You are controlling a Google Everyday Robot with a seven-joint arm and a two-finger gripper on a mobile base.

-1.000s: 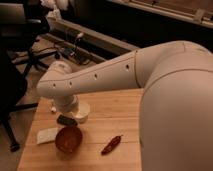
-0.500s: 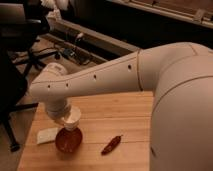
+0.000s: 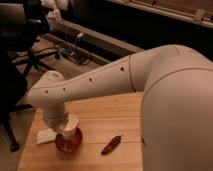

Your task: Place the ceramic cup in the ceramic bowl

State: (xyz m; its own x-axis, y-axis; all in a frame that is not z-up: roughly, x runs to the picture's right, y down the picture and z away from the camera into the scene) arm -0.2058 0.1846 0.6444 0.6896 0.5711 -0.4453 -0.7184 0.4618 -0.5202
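Note:
The ceramic cup (image 3: 71, 132), small, white and glossy, hangs tilted at the end of my arm, right over the ceramic bowl (image 3: 66, 145). The bowl is shallow and reddish-brown and stands on the wooden table near its front left. The cup's base is still above the bowl's rim. My gripper (image 3: 66, 127) sits under the white wrist, directly above the bowl, and is shut on the cup. The fingers themselves are mostly hidden by the wrist and the cup.
A red chili pepper (image 3: 111, 145) lies on the table right of the bowl. A flat white object (image 3: 45, 136) lies just left of the bowl. The wooden table (image 3: 100, 117) ends at its left edge (image 3: 30, 137); an office chair (image 3: 20, 40) stands beyond.
The arm has moved, carrying the cup from behind the bowl to right over it. The pepper and the bowl have not moved.

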